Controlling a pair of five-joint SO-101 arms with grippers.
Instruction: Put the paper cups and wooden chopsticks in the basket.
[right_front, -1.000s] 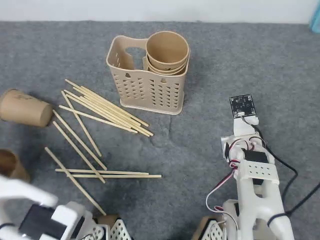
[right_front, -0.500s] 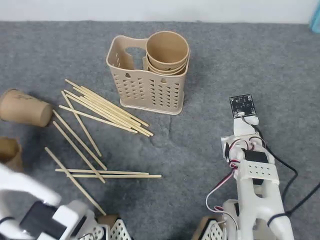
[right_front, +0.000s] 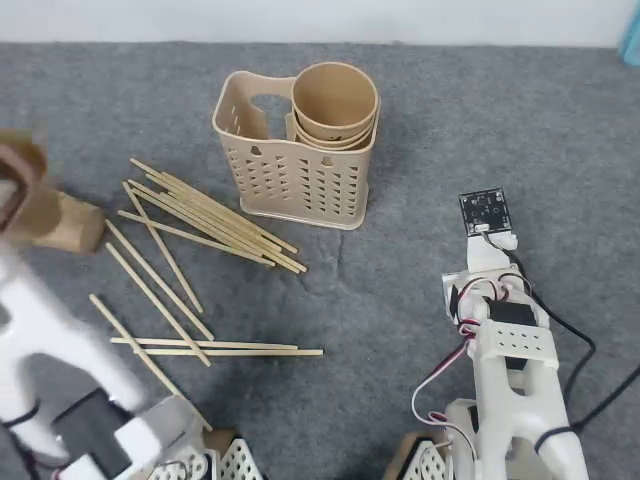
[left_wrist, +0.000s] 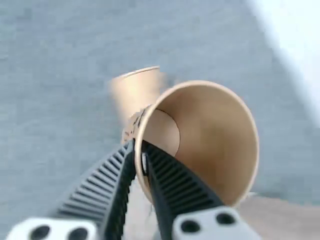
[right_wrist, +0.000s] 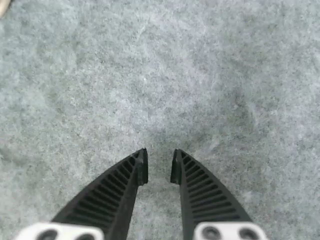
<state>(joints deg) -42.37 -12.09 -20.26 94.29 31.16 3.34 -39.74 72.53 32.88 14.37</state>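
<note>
Grey felt tabletop (right_front: 450, 120), contents listed left to right.

1. Held paper cup (right_front: 22, 165): raised off the felt at the far 9 o'clock edge. The left fingers (left_wrist: 129, 157) pinched its wall, one inside the rim and one outside.
2. Second paper cup (right_front: 65, 225): lay on its side at 5 o'clock of the held one.
3. Wooden chopsticks (right_front: 200, 220): loose on the felt, long axes mostly 10 to 4 o'clock.
4. Basket (right_front: 290, 180): upright, at 3 o'clock from the held cup. Stacked cups (right_front: 335, 100) sat in its 3 o'clock compartment. The 9 o'clock compartment looked vacant and lay nearer the left arm.
5. Right fingers (right_wrist: 140, 172): slightly parted, gripping nothing, over bare felt at 5 o'clock of the basket.

Judgement: the carry ran toward 3 o'clock.
</note>
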